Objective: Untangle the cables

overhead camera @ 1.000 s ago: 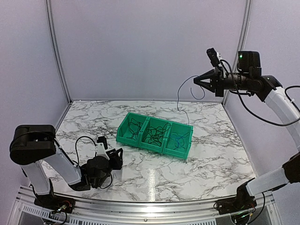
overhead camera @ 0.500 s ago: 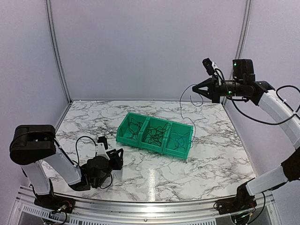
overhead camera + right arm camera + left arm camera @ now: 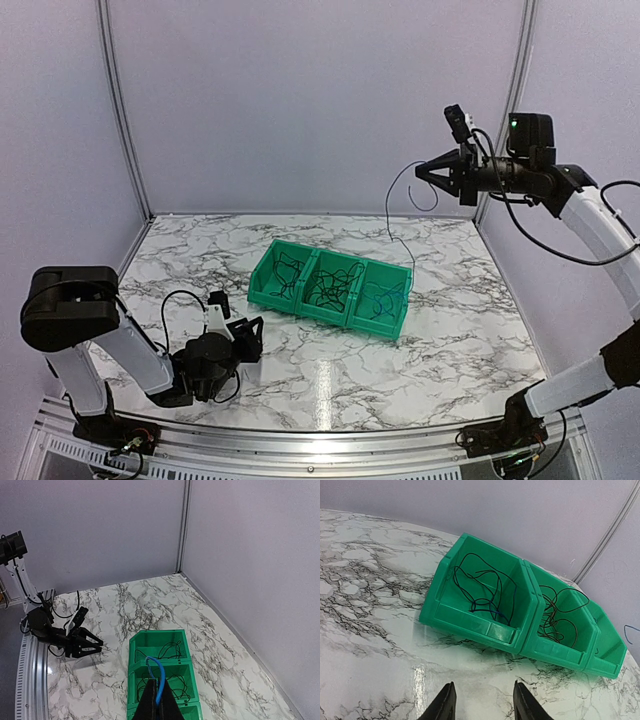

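Smooth, mostly man-made finishes

The white, grey-veined marble-patterned table top is glossy and mirrors the light; the green three-compartment plastic bin has smooth, faintly shiny walls; the hair-thin black and blue cables look smooth and coated; the silver metal rail along the table's near edge has a dull sheen; the pale lilac walls are matt.

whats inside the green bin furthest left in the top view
Loose loops of thin black cables, with a short blue strand near the front wall of the bin. Where strands cross, the lower parts are hidden.
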Robot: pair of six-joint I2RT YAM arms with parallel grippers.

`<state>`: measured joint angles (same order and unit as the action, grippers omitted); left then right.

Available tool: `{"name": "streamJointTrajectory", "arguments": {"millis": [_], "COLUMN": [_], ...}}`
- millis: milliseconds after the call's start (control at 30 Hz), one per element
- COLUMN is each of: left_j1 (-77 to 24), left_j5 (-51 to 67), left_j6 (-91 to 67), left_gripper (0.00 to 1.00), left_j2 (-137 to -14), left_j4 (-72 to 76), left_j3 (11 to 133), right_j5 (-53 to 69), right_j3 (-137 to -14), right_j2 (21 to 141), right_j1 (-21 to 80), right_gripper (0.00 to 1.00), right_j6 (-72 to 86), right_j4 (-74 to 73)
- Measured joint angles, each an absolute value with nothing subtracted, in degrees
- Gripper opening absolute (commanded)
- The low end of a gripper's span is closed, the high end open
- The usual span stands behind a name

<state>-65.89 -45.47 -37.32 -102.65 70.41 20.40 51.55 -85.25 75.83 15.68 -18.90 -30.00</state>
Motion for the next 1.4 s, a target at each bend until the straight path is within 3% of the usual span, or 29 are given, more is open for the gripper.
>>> {"name": "streamJointTrajectory", "arguments": {"millis": [500,867,1400], "left_j1": [-65.87,-65.89,-65.87], "left_j5": [-45.21,-45.04,-45.04], "left_j6": [-37.32,-37.32,-37.34], "left_gripper": [0.41,0.41,0.41], "left_j2": [-102.65,-102.39,-102.30], "left_j4": [70.41,70.41,70.41], "left_j3": [20.40,20.38,20.58], "right_j5": [51.88,49.10,40.23], "right_j3": [-82.30,-73.08,-66.46], "right_j2": [76.36,88.36,95.57], "right_j1": [15.66,15.62,15.99], "right_gripper": [0.00,0.00,0.00], "right_j6": [-19.18,-23.49,-29.89], "right_j4": [-27.24,-25.56,-27.64]}}
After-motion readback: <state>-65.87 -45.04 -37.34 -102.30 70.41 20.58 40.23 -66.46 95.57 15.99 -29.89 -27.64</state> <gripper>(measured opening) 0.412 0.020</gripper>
